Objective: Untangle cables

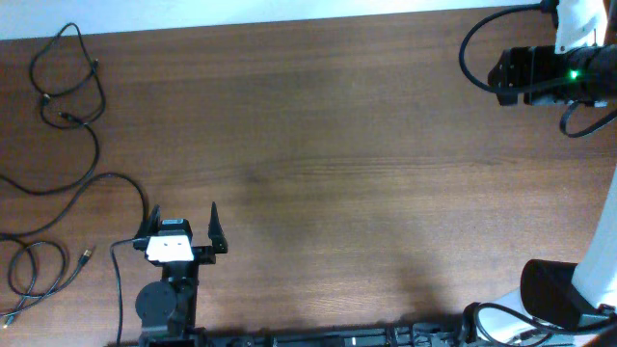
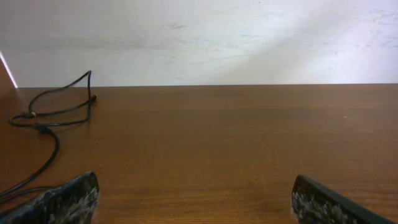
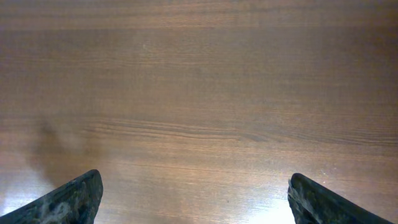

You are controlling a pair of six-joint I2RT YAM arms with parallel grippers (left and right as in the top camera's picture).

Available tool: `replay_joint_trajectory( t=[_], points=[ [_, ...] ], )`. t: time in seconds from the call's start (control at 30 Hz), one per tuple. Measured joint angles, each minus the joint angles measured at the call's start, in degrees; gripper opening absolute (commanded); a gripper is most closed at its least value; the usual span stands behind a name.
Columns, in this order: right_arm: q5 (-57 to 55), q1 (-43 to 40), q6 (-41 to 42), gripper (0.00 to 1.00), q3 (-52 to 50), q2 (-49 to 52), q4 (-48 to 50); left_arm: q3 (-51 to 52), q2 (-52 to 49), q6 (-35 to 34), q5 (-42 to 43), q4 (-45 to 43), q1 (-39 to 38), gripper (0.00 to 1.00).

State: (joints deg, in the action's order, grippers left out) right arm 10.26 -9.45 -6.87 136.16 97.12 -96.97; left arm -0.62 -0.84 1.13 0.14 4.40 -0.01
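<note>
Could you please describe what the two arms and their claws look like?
Both arms are mostly black. The left claw has two slim, tapered black fingers on a white block. The right arm shows a green light, a white section and looping black wires. Finger pads look dark and speckled.

Along the left edge of the bench [image 1: 337, 145] we see the cables [image 1: 96, 149]. One loops near the far corner, a long strand curves down from it, and a small coil [image 1: 39, 270] lies at the near corner. The left gripper [image 1: 182, 209] sits low beside them, fingers spread wide over bare wood. At far right we see the right arm [image 1: 540, 75] with a green light on it.
</note>
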Motion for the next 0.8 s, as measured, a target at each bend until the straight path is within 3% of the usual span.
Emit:
replay_joint_trajectory(
  t=[0.67,0.8],
  points=[
    [0.22,0.0,-0.33,0.94,0.0,0.0,0.15,0.0,0.0,0.0,0.0,0.0,0.0,0.99],
    [4.33,0.0,-0.61,0.94,-5.09,-3.34,10.1,0.0,0.0,0.0,0.0,0.0,0.0,0.99]
  ],
)
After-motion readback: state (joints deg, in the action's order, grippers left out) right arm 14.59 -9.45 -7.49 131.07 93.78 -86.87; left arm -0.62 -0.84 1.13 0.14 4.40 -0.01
